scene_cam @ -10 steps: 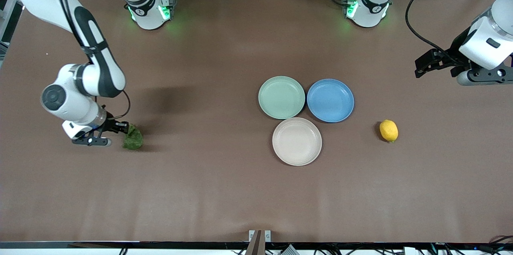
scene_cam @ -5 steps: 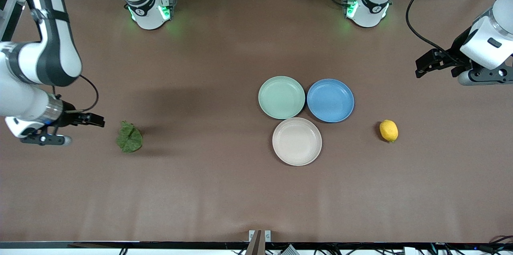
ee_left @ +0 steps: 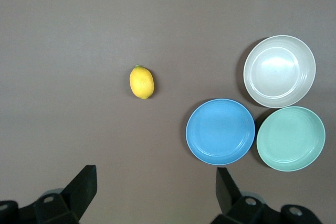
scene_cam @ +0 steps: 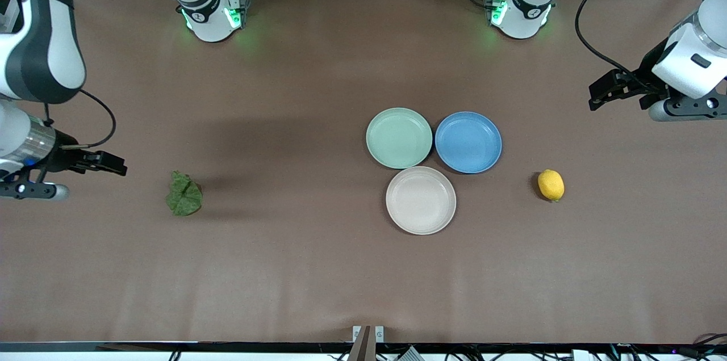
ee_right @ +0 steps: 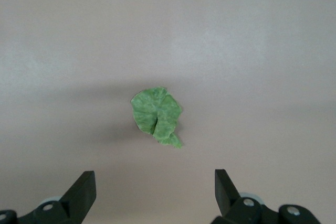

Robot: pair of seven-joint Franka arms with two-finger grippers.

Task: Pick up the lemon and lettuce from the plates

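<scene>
Off the plates point(scene_cam: 421, 200), lemon point(ee_left: 142, 82) and lettuce point(ee_right: 156, 116) lie on the table, each wrist view showing wide, empty jaws.

1. Three plates sit on the counter point(scene_cam: 318, 270), clustered and touching or almost touching: one mint green plate point(scene_cam: 398, 138), one blue plate point(scene_cam: 468, 142) beside it toward the left arm's end, and one beige-cream plate point(scene_cam: 421, 200) nearer to the front camera than the mint green plate.
2. One lemon point(scene_cam: 551, 185) lies on the bare counter, apart from the blue plate, toward the left arm's end.
3. One lettuce point(scene_cam: 184, 194) leaf lies on the bare counter, well apart from the mint green plate, toward the right arm's end.
4. Two hands are in view: one left hand point(scene_cam: 603, 91) and one right hand point(scene_cam: 108, 163), each with its two fingers spread apart.
</scene>
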